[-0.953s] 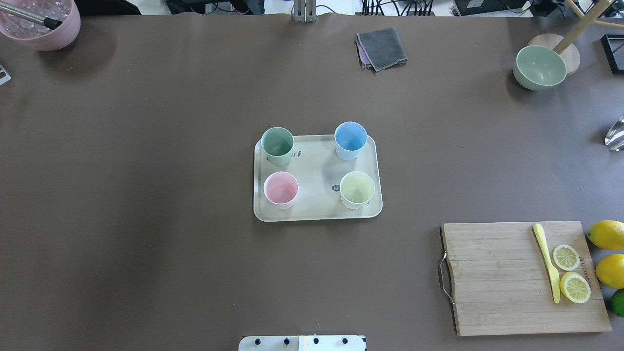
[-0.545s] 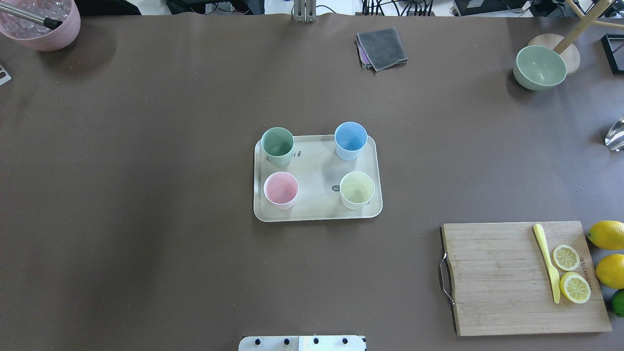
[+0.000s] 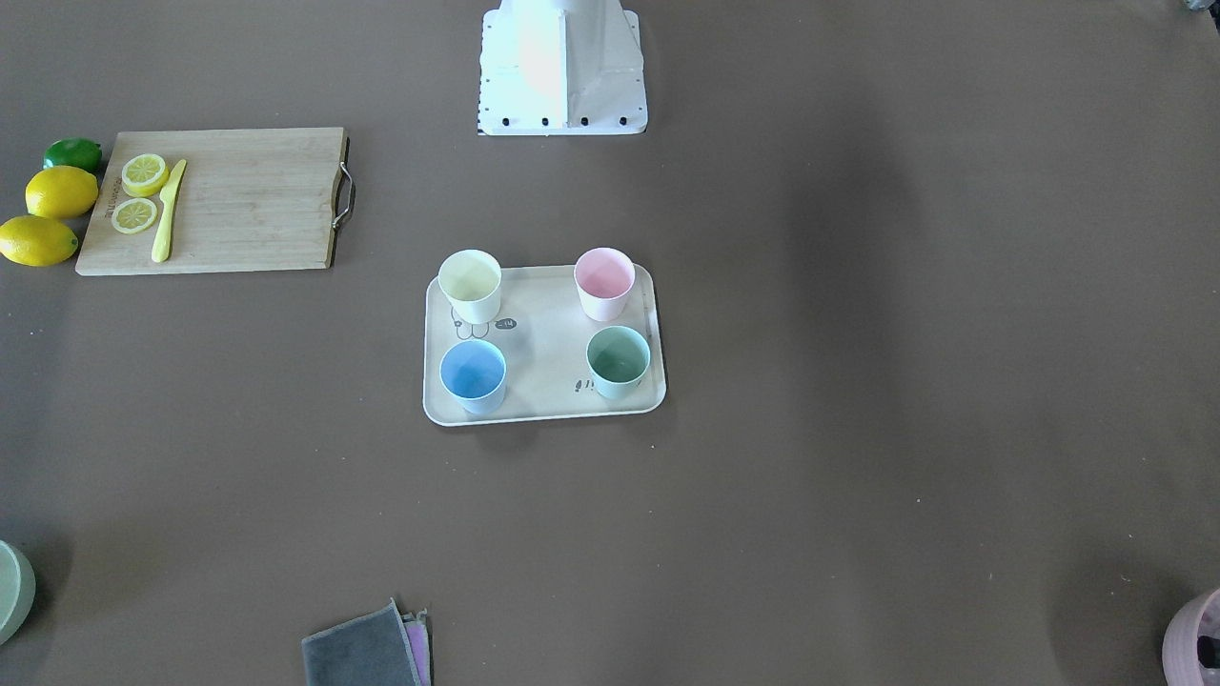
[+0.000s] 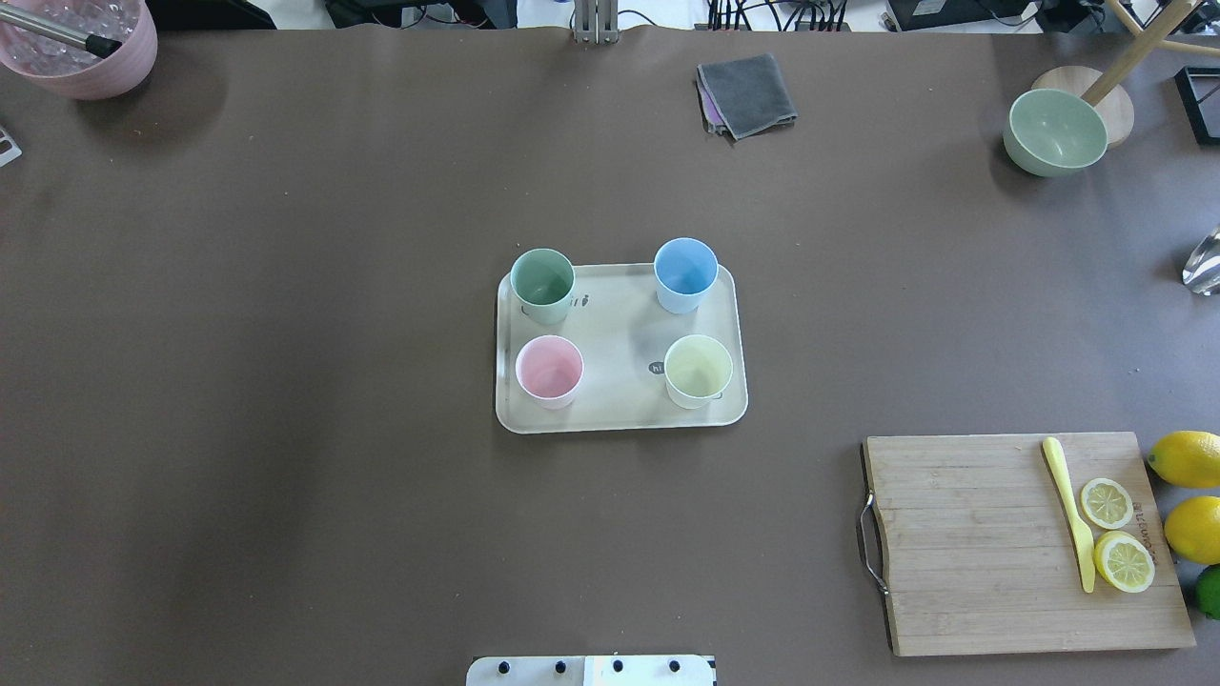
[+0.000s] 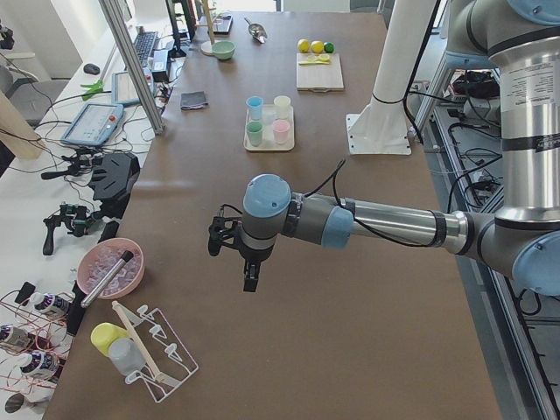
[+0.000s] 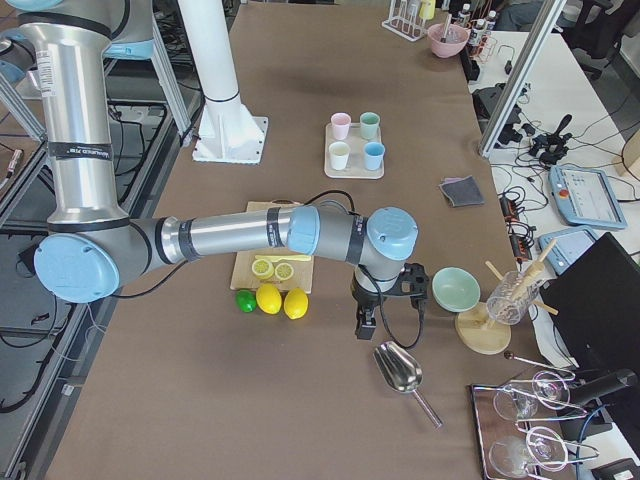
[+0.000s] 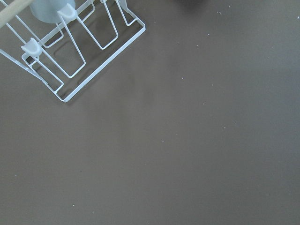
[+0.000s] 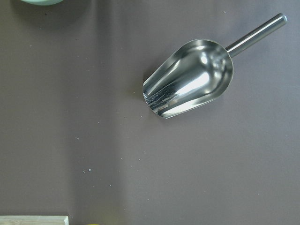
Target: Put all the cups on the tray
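The cream tray [image 4: 618, 333] lies at the table's middle, also in the front view [image 3: 543, 333]. Four cups stand upright on it: mint green [image 4: 542, 284], light blue [image 4: 685, 273], pink [image 4: 549, 370] and pale yellow [image 4: 698, 370]. My left gripper [image 5: 249, 280] shows only in the left side view, over bare table far from the tray; I cannot tell if it is open. My right gripper [image 6: 365, 322] shows only in the right side view, beyond the lemons near a metal scoop; I cannot tell its state.
A wooden cutting board [image 4: 972, 543] with lemon slices and a yellow knife lies front right, lemons [image 4: 1187, 457] beside it. A sage bowl [image 4: 1054, 131], grey cloth [image 4: 746, 93] and mauve pot [image 4: 81, 48] stand at the far edge. A scoop [image 8: 190, 77] and wire rack [image 7: 70, 51] lie under the wrists.
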Controlling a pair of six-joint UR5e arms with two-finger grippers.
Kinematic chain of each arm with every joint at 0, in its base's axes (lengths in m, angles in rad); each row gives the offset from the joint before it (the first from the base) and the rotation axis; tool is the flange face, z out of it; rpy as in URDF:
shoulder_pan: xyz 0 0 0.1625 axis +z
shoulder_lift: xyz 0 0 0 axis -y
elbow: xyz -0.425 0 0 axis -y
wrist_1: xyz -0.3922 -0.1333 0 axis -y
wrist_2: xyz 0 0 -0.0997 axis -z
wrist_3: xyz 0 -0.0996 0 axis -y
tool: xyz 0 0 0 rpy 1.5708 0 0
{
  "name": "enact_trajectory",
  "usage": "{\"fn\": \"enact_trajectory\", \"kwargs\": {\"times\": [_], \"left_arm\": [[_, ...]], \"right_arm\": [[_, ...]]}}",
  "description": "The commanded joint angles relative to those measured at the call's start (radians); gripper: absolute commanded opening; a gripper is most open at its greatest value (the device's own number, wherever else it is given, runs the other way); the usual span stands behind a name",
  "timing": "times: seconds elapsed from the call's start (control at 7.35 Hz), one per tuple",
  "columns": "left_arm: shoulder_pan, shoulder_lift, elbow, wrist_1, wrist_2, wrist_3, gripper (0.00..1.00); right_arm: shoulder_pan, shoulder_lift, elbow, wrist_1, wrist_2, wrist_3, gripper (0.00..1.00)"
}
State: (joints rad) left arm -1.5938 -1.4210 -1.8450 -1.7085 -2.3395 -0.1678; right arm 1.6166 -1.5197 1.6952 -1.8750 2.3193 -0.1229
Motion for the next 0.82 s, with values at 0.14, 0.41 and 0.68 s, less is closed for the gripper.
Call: {"fn": "enact_trajectory", "kwargs": {"times": [0.14, 0.41, 0.68], "left_arm": [[0.0, -0.018, 0.019, 0.0, 0.0, -0.002, 0.98], [0.0, -0.038, 0.038, 0.0, -0.001, -0.004, 0.98], [0.0, -0.039, 0.038, 0.0, -0.001, -0.004, 0.98]], "right_arm": [[0.0, -0.003, 0.003, 0.0, 0.008, 0.0, 1.0], [0.0, -0.005, 0.003, 0.0, 0.008, 0.0, 1.0], [0.0, -0.016, 0.006, 0.0, 0.009, 0.0, 1.0]]}}
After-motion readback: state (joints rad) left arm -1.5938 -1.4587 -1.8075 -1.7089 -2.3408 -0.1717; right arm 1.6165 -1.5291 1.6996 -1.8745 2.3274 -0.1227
